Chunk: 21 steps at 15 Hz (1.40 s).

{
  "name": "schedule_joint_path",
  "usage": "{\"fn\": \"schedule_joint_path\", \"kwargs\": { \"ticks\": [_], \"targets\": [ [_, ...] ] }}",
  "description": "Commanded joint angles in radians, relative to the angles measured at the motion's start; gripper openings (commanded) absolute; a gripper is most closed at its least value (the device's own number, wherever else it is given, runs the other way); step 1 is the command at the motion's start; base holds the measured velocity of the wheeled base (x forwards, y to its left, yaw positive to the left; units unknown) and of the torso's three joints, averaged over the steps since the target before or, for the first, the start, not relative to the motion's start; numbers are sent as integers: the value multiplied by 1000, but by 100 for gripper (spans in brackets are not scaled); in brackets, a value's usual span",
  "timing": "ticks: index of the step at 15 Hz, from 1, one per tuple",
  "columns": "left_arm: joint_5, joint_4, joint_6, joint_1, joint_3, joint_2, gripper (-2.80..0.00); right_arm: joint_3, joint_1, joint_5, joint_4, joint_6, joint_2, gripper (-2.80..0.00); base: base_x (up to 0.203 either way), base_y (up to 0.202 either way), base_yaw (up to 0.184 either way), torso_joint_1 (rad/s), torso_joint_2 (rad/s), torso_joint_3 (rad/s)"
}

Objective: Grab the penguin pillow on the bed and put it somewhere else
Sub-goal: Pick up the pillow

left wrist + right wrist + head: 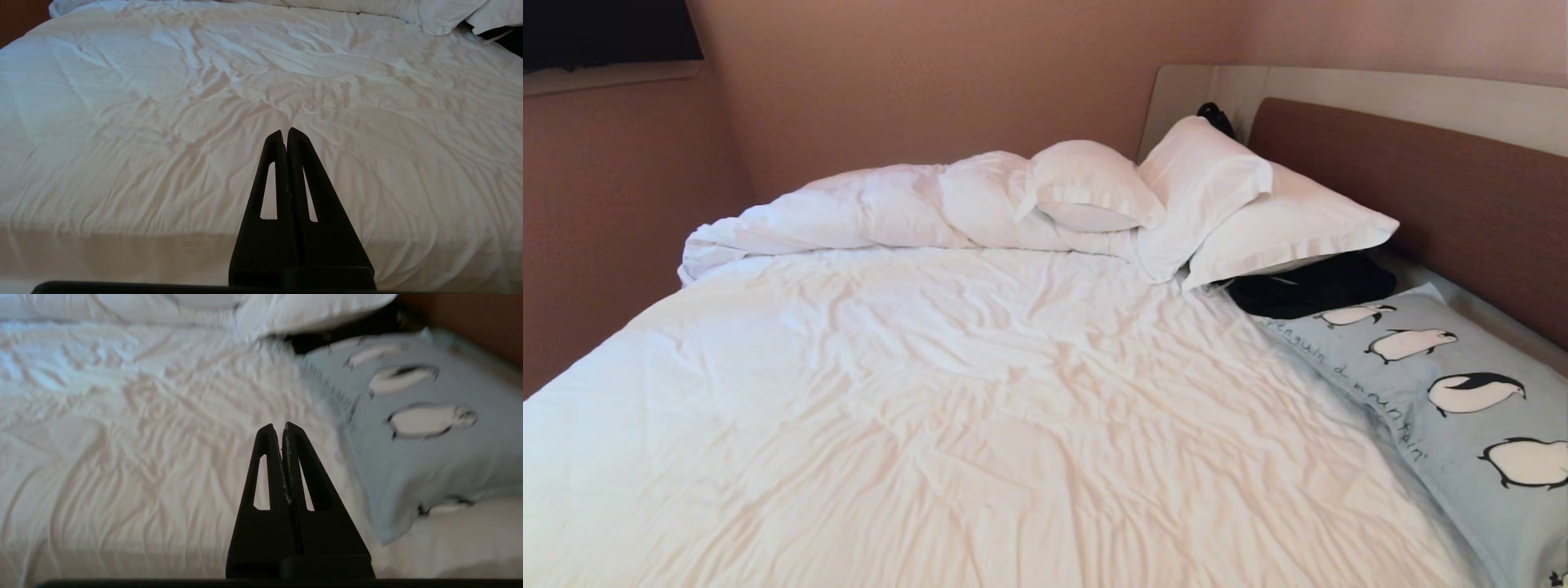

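Penguin pillow [1445,392] at four o'clock in the head view, cut off by the right and bottom edges. Black clothing bundle [1311,286] partly hidden under a white pillow [1282,224]. Neither arm shows there.

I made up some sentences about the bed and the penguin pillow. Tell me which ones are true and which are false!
1. The penguin pillow lies on the bed near the brown headboard. True.
2. The right end effector is holding the penguin pillow. False: it is shut on nothing, beside the pillow and apart from it.
3. A black clothing bundle lies between the penguin pillow and a white pillow. True.
4. The left end effector is wide open. False: its fingers are pressed together over the white sheet.
5. The duvet is spread flat over the whole bed. False: it is bunched up along the far side.
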Motion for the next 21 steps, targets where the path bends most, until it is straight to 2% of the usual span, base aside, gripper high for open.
{"fn": "schedule_joint_path", "kwargs": {
  "ticks": [1, 3, 5, 9, 13, 21],
  "targets": [
    [1, -1, -1, 0, 3, 0, -280, -92, 0, -1, 86, -56, 58, -280, 0, 0, 0, 0, 0, 0],
    [2, -1, -1, 0, 3, 0, -280, -155, 1, 0, 127, -108, 195, -280, 0, 0, 0, 0, 0, 0],
    [1, -1, -1, 0, 3, 0, -280, -216, 1, 0, 122, -125, 395, -280, 0, 0, 0, 0, 0, 0],
    [2, -1, -1, 0, 3, 0, -280, -356, -9, -45, 22, -118, 820, -280, 0, 0, 0, 0, 0, 0],
    [2, -1, -1, 0, 3, 0, -280, -514, -87, -72, -202, -75, 1242, -280, 0, 0, 0, 0, 0, 0],
    [2, -1, -1, 0, 3, 0, -280, -743, -222, -74, -770, -85, 1992, -280, 0, 0, 0, 0, 0, 0]
  ]
}}
